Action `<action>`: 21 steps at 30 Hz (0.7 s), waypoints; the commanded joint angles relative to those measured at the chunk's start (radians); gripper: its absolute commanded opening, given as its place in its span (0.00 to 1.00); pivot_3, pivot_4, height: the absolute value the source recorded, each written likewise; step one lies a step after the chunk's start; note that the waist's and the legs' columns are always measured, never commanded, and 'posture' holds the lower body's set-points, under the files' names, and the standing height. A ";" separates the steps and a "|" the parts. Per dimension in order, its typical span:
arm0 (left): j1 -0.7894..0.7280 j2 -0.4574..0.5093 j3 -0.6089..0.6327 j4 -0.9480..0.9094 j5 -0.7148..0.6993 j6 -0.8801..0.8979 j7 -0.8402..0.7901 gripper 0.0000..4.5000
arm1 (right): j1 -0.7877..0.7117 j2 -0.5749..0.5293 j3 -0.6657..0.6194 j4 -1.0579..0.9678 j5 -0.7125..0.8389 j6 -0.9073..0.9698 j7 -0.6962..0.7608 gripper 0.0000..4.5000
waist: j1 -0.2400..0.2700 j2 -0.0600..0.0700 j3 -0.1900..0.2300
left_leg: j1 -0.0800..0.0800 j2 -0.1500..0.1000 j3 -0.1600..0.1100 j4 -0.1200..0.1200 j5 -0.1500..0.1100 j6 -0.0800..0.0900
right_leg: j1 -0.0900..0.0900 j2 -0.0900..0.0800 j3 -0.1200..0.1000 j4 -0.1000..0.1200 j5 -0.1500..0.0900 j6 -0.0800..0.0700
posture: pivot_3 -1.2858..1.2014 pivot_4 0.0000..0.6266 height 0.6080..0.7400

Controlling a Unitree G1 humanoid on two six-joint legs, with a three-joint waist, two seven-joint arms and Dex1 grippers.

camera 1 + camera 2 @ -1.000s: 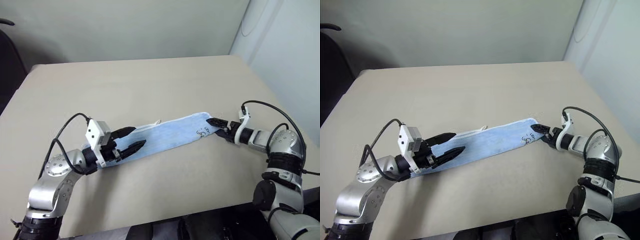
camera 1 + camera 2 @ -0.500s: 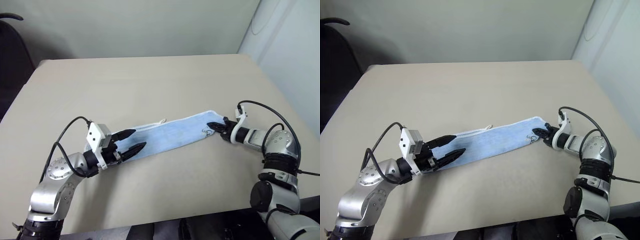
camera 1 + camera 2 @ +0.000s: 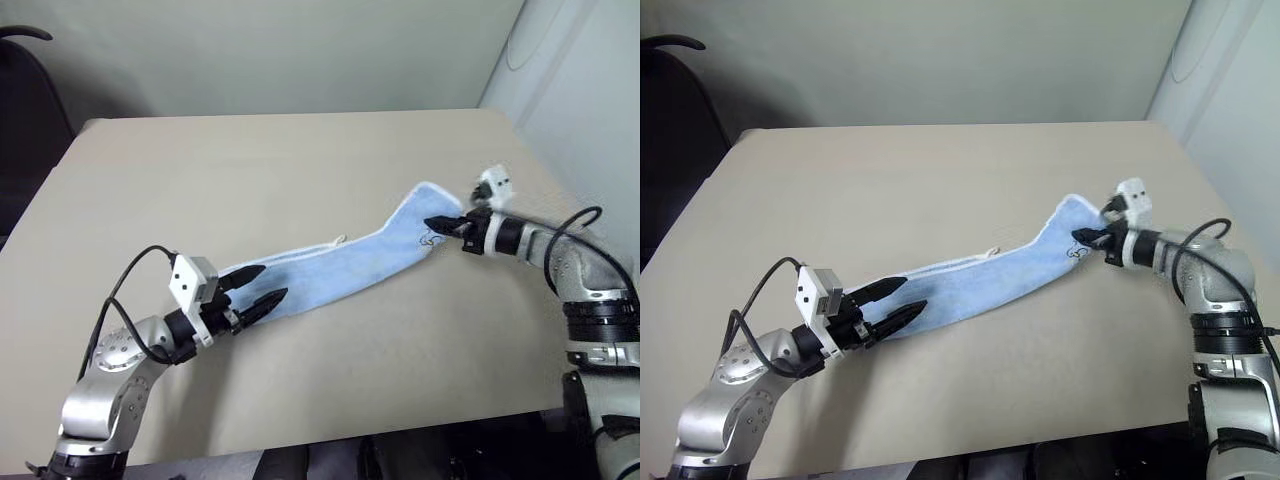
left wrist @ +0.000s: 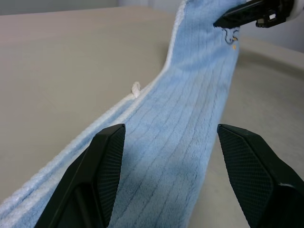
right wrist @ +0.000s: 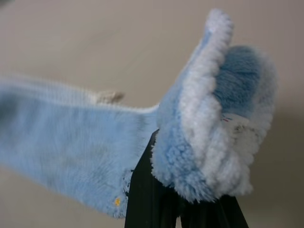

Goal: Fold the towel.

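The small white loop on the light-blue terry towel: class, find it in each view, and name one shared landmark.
Left eye view: white loop on the towel's far edge, mid-length.
Right eye view: same edge.
Left wrist view: at the white edging.
Right wrist view: pale blur, probably it.
Landmark: dark logo beside the right gripper.

The two head cameras sat side by side high above the near edge of the bench (image 3: 300, 150), looking forward and down, so both took in the same bench top, the towel (image 3: 350, 265) stretched across it, and both arms, the right eye's picture only slightly offset. The left wrist camera sat low behind the left claw (image 4: 168, 175), very near the cloth, facing along the towel's length towards the right claw (image 4: 247, 12) at the far end. The right wrist camera was closest of all, looking along the right claw's fingers (image 5: 156, 204) at the bunched towel end, with the towel's length and bench blurred beyond.
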State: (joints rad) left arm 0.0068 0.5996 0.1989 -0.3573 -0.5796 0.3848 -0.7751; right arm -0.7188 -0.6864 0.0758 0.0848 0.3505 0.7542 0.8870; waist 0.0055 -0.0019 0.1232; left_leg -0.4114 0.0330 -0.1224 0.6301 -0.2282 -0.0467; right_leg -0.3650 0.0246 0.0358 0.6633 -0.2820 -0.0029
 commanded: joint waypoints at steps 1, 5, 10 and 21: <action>-0.003 -0.005 0.014 -0.044 0.001 -0.024 0.010 0.75 | -0.026 -0.020 0.123 -0.076 -0.097 -0.147 0.080 0.00 | 0.000 0.000 0.000 | 0.000 0.000 0.000 0.000 0.000 0.000 | 0.000 0.000 0.000 0.000 0.000 0.000 | 0.52 0.24 1.00; -0.006 -0.015 0.010 -0.049 0.003 -0.026 0.024 0.75 | -0.048 -0.012 0.268 -0.133 -0.211 -0.236 0.121 0.00 | 0.000 0.000 0.000 | 0.000 0.000 0.000 0.001 0.000 0.000 | 0.000 0.000 0.000 0.000 0.000 0.001 | 0.52 0.24 1.00; 0.003 -0.022 0.012 -0.057 0.001 -0.026 0.031 0.75 | -0.054 0.040 0.355 -0.136 -0.293 -0.271 0.116 0.00 | 0.001 0.000 0.000 | -0.001 0.000 0.000 0.001 0.000 0.000 | 0.000 0.000 -0.001 0.000 0.000 0.001 | 0.52 0.24 1.00; 0.012 -0.027 0.008 -0.078 -0.004 -0.012 0.049 0.75 | -0.096 0.212 0.442 -0.074 -0.399 -0.255 0.108 0.00 | 0.004 0.000 0.000 | -0.003 0.001 -0.001 0.002 0.000 -0.001 | -0.001 -0.001 -0.002 0.000 0.001 0.000 | 0.52 0.24 1.00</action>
State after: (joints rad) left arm 0.0176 0.5691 0.1927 -0.3938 -0.5794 0.3782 -0.7317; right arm -0.8016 -0.4785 0.5205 0.0282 -0.0363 0.4987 0.9924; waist 0.0095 -0.0024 0.1229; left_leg -0.4140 0.0340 -0.1231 0.6323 -0.2278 -0.0473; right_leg -0.3661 0.0239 0.0340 0.6632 -0.2814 -0.0025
